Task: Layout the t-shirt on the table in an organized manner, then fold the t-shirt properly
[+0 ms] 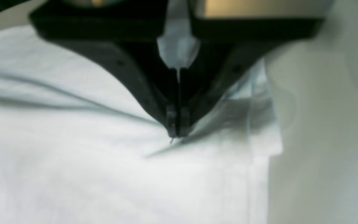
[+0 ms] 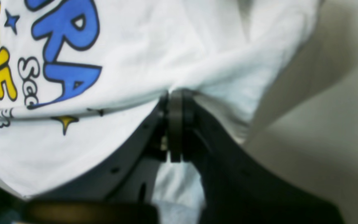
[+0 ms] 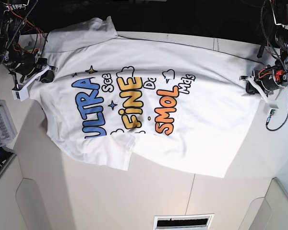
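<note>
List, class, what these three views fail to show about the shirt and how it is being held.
- Left wrist view: the t-shirt is blurred, and the left tool covers the cloth it pinches.
- Right wrist view: the right tool hides the pinched fold; the print is cut off by the left edge.
- Base view: both tools look too small to judge, and the shirt covers much of the table.

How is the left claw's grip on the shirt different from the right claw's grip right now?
The left claw pinches plain white cloth of the t-shirt near its edge; the right claw pinches cloth beside the blue lettering. In the base view the left claw sits at the shirt's right end, the right claw at its left end. Both are shut on the shirt.
</note>
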Action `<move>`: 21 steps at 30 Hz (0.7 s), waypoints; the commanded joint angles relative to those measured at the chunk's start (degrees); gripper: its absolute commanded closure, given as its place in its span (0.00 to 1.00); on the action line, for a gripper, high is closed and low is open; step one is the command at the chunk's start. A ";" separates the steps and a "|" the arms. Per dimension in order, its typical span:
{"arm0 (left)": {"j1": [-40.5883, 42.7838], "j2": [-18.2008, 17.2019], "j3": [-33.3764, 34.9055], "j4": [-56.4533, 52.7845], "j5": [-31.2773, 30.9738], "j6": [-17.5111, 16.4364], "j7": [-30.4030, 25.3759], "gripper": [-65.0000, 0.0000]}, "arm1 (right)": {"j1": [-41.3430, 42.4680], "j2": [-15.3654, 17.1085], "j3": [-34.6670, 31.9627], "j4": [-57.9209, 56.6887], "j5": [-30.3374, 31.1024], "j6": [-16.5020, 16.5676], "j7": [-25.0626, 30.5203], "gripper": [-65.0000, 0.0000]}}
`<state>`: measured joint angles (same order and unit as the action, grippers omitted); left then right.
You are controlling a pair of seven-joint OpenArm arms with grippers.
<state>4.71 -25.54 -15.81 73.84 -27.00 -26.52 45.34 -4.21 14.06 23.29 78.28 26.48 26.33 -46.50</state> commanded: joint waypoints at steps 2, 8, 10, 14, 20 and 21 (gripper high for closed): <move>-1.90 -0.66 0.81 0.02 0.02 0.11 -0.55 1.00 | 2.19 -0.15 0.09 -0.83 -1.25 -0.66 0.70 1.00; -4.63 0.94 3.56 -0.24 1.20 0.15 -0.61 1.00 | 7.17 -1.27 -0.98 -7.30 -1.22 -0.63 1.16 1.00; -5.66 0.94 4.61 -0.57 1.53 0.26 -1.03 1.00 | 8.68 -1.27 -1.40 -9.20 -1.25 -0.66 1.55 1.00; -7.91 0.92 5.27 -1.57 3.80 1.88 -1.95 1.00 | 11.47 -1.25 -1.44 -11.39 -1.92 -0.66 1.81 1.00; -11.23 0.94 5.27 -4.72 4.63 1.90 -2.03 1.00 | 14.62 -1.22 -1.46 -11.56 -3.63 -1.70 2.27 1.00; -11.54 0.92 5.27 -5.40 4.85 1.90 -2.05 1.00 | 15.06 -1.25 -1.44 -11.61 -3.72 -1.84 2.32 1.00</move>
<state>-5.89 -23.70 -10.24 67.75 -21.89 -24.69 44.07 9.80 12.23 21.74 66.08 22.76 24.60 -44.62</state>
